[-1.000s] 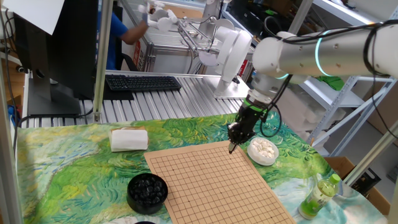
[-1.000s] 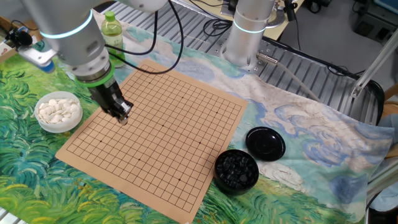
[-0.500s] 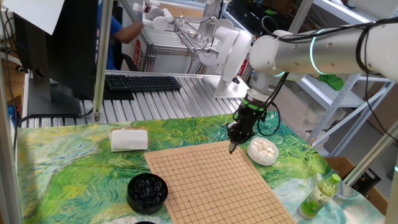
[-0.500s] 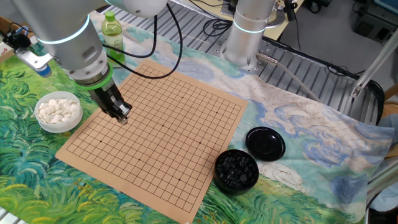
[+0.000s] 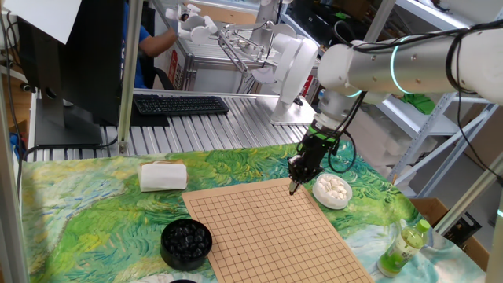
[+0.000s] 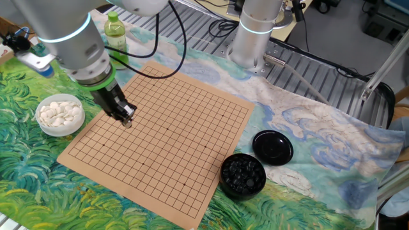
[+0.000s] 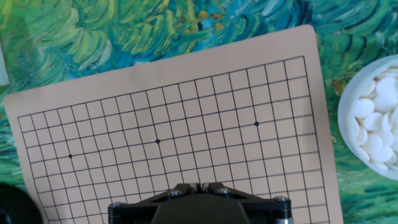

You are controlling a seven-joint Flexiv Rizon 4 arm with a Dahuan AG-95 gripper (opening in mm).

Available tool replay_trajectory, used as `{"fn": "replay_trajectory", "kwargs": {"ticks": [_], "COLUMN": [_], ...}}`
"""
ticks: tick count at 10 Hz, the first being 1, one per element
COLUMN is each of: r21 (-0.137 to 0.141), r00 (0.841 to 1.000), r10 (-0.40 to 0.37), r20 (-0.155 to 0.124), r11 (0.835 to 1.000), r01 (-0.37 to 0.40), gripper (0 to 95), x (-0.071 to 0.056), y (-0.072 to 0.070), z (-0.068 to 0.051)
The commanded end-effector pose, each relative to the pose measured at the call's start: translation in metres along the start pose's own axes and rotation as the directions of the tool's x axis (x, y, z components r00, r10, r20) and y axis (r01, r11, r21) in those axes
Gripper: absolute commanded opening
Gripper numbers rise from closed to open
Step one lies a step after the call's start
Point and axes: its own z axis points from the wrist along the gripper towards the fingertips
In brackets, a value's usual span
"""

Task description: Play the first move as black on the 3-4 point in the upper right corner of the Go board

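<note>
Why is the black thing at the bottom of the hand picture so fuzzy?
In the hand view the gripper sits too close to the lens, so it blurs, while the Go board stays sharp; in the other fixed view the bowl of black stones shows small shiny glints.

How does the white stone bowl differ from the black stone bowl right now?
The white stone bowl is pale and sits beside the board near the gripper; the black stone bowl is dark and sits at the board's opposite side, its lid beside it. Both are round, uncovered and full.
</note>
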Motion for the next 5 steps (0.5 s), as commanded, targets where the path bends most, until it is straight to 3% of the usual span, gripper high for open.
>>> {"fn": "replay_trajectory", "kwargs": {"ticks": [1,4,5], "r21": [0.008,0.004,0.004], "r00": [1.000,0.988,0.984], "r10": [-0.022,-0.153,-0.179], "r20": [0.007,-0.004,-0.003], "r11": [1.000,0.988,0.984], "r01": [0.022,0.153,0.179], "gripper": [0.0,0.0,0.0], "x": [-0.003,-0.037,-0.042], "y": [-0.001,-0.013,-0.016], "z": [0.000,-0.020,-0.024]}}
